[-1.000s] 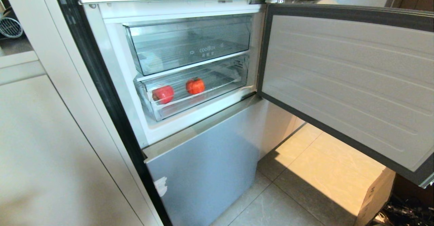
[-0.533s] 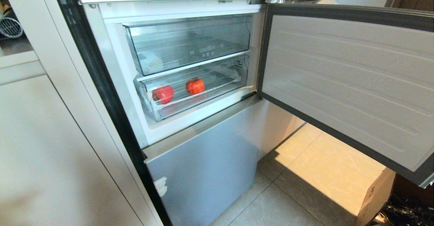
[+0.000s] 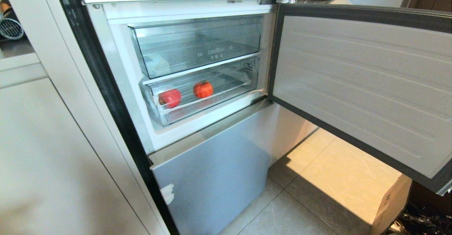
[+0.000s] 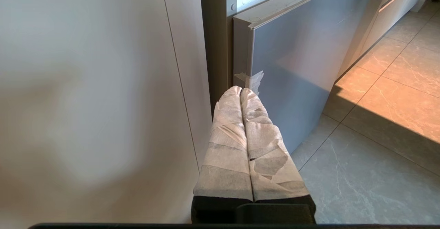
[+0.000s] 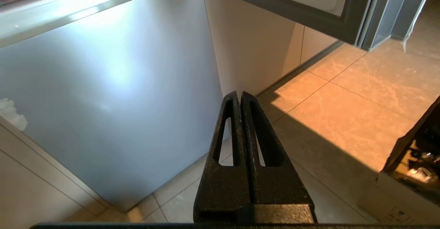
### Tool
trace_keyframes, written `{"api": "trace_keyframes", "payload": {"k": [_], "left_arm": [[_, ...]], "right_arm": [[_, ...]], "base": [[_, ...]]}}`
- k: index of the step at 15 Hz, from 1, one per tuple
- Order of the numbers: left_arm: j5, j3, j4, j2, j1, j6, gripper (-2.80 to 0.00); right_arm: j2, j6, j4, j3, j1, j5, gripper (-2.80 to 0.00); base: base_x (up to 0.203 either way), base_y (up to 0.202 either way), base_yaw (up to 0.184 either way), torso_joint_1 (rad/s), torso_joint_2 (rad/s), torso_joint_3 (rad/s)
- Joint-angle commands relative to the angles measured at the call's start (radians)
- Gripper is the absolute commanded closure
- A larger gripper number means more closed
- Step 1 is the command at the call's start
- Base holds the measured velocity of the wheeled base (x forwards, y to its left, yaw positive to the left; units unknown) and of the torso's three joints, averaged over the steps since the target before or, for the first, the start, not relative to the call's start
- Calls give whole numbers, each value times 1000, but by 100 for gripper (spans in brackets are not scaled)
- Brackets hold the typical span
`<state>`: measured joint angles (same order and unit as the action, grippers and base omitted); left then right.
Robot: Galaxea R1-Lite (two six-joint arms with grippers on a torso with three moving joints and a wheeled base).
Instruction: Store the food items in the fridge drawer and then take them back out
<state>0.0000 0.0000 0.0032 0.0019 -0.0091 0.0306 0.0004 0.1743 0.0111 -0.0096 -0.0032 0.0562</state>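
Progress: storing looks done, since two red food items lie in the fridge drawer [image 3: 201, 94]; taking them back out is not yet begun.
Fridge drawer: lower clear bin, directly under the coolBox bin [image 3: 197, 46]; it looks pushed in.
Contents: a pinkish-red fruit [image 3: 170, 98] towards the drawer's left end; an orange-red fruit [image 3: 203, 89] near its middle, the two apart.
CoolBox bin: something pale seen inside, at its lower left.
Fridge door [image 3: 363, 86]: swung wide, to the right of the drawer.
Left gripper [image 4: 240, 90]: wrapped fingers pressed together, empty, low beside the grey panel [image 4: 292, 67] below the drawer.
Right gripper [image 5: 239, 93]: fingers pressed together, empty, low before that panel.
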Motion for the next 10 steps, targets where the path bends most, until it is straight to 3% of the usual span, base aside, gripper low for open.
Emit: {"api": "trace_keyframes", "payload": {"k": [1,3,7,9,10], "left_arm": [[0,0,0,1,0,0,0],[0,0,0,1,0,0,0],[0,0,0,1,0,0,0],[0,0,0,1,0,0,0],[0,0,0,1,0,0,0]], "right_arm": [[0,51,0,3,0,-2,0],[0,141,0,6,0,-2,0],[0,200,0,4,0,3,0],[0,334,0,3,0,6,0],[0,359,0,3,0,13,0]], "base": [[0,0,0,0,0,0],[0,0,0,0,0,0],[0,0,0,0,0,0],[0,0,0,0,0,0],[0,0,0,0,0,0]]}}
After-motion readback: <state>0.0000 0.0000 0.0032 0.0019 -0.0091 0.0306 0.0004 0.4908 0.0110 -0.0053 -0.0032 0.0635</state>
